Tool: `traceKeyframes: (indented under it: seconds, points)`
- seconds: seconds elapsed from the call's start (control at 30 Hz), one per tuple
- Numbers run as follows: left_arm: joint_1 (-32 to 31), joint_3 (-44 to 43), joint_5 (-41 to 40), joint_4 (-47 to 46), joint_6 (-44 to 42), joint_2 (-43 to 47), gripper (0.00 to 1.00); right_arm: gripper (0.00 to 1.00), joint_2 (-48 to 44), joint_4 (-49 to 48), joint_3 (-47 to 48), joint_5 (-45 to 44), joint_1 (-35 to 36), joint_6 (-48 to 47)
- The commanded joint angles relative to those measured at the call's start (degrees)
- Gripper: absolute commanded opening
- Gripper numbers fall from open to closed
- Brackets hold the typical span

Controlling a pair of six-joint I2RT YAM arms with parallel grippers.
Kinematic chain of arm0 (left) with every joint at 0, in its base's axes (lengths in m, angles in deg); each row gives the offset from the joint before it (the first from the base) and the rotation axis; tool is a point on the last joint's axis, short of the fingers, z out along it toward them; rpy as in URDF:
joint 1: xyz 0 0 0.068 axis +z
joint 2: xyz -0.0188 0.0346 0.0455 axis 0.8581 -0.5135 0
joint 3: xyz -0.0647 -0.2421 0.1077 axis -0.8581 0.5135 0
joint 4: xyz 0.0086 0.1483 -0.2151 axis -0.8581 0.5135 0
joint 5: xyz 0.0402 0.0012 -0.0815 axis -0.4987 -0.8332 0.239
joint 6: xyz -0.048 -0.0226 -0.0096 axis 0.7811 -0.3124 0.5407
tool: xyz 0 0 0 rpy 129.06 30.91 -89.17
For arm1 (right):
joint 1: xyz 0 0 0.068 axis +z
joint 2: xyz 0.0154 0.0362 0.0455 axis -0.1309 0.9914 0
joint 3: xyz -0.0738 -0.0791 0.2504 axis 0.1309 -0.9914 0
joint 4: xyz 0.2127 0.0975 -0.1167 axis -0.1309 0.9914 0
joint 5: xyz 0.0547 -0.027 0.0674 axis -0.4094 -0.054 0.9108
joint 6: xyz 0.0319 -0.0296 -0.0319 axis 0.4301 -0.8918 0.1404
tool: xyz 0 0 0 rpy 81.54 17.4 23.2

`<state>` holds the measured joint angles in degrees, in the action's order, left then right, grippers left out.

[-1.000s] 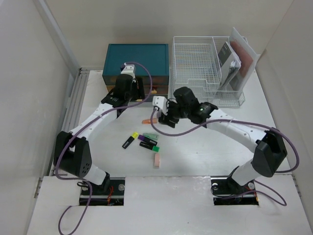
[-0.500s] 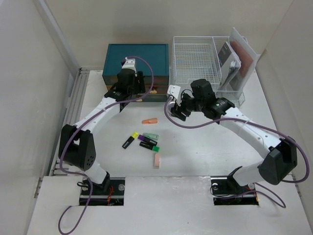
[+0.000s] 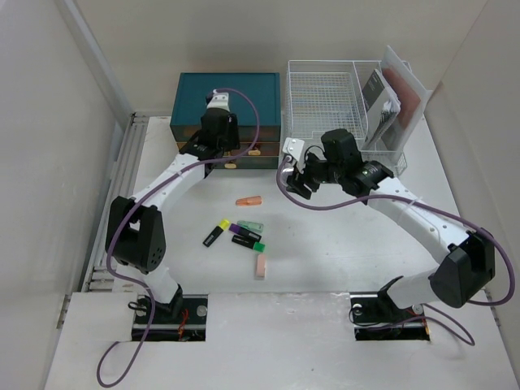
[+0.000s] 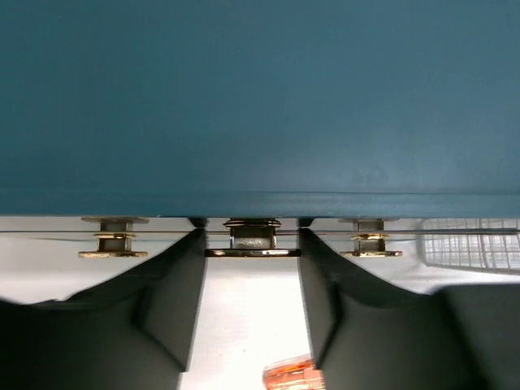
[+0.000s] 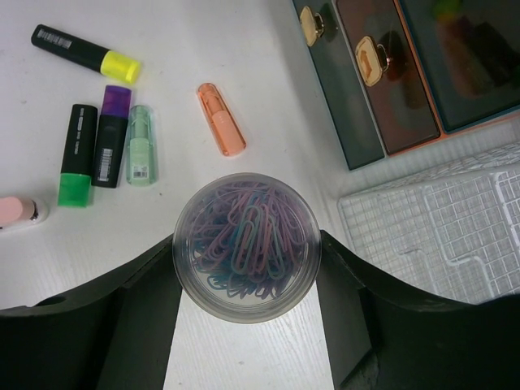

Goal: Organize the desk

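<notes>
On the white desk (image 3: 341, 244), my left gripper (image 3: 218, 149) is up against the front of the teal drawer box (image 3: 229, 88). In the left wrist view its fingers (image 4: 175, 301) press on both ends of a gold drawer handle (image 4: 252, 253). My right gripper (image 5: 246, 252) is shut on a clear round jar of coloured paper clips (image 5: 246, 244). It holds the jar above the desk, right of the box. Several highlighters lie loose mid-desk: orange (image 3: 249, 201), yellow (image 3: 215, 231), purple (image 5: 111, 134), green (image 5: 77, 154), mint (image 5: 140, 146), pink (image 3: 260, 266).
A white wire-mesh tray rack (image 3: 325, 106) stands at the back right, with papers in its right-hand slots (image 3: 386, 97). The box's other drawers show gold handles (image 5: 371, 61). The orange highlighter (image 4: 292, 375) lies in front of my left fingers.
My left gripper reached the drawer box front and narrowed onto the handle. My right arm carried the jar from above the highlighters back and to the right.
</notes>
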<state>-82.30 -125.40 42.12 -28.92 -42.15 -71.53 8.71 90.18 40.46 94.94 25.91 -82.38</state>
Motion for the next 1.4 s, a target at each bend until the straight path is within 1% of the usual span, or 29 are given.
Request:
traceKeyframes:
  seconds: [0.0, 0.07, 0.1, 0.2, 0.3, 0.4, 0.47, 0.53, 0.6, 0.77, 0.93, 1.03, 1.1, 1.37]
  points:
    - [0.1, -3.4, -2.3, -1.8, -1.3, 0.5, 0.42, 0.00, -2.1, -2.6, 1.5, 1.7, -0.2, 0.8]
    - [0.1, -3.4, -2.3, -1.8, -1.3, 0.5, 0.34, 0.00, -2.1, -2.6, 1.5, 1.7, -0.7, 0.8]
    - [0.1, -3.4, -2.3, -1.8, -1.3, 0.5, 0.26, 0.00, -2.7, -2.6, 1.5, 1.7, -0.7, 0.8]
    - [0.1, -1.2, -2.3, -1.8, -0.7, 2.4, 0.18, 0.00, -2.7, -3.1, 1.5, 0.9, -0.7, 1.3]
    - [0.1, 3.2, -1.6, -2.3, 0.5, 4.8, 0.17, 0.00, -2.7, -5.2, 1.5, -3.4, -0.7, 3.7]
    - [-1.1, 6.9, -1.5, -2.3, 0.5, 7.7, 0.16, 0.00, -3.2, -9.8, 2.0, -8.3, -1.3, 7.3]
    - [-1.8, 7.4, -1.5, -1.6, 0.5, 9.4, 0.16, 0.00, -2.2, -11.8, 4.7, -9.9, -1.3, 9.7]
    - [-1.8, 9.2, -1.5, -0.9, 0.5, 10.5, 0.16, 0.00, 0.1, -12.6, 7.2, -10.6, -1.3, 11.0]
    - [-2.3, 11.1, -1.5, -0.9, 1.0, 12.3, 0.16, 0.00, 3.6, -13.3, 11.6, -11.3, -1.3, 12.9]
    - [-2.8, 12.9, -1.5, -0.9, 1.0, 13.7, 0.16, 0.00, 11.0, -13.8, 21.0, -6.9, -1.9, 15.9]
    - [-3.3, 14.3, -1.5, -0.2, 1.0, 15.1, 0.16, 0.00, 20.3, -14.4, 29.7, -5.8, -1.9, 17.3]
    - [-3.3, 14.3, -1.5, -0.2, 1.0, 15.6, 0.16, 0.00, 22.7, -14.4, 31.6, -5.8, -1.9, 17.3]
    - [-3.3, 14.8, -0.9, -0.2, 1.0, 16.2, 0.13, 0.00, 24.6, -14.4, 32.3, -6.4, -1.9, 17.9]
    - [-3.9, 15.3, -0.9, -0.2, 0.5, 17.4, 0.13, 0.00, 26.5, -14.1, 33.4, -6.9, -0.8, 17.9]
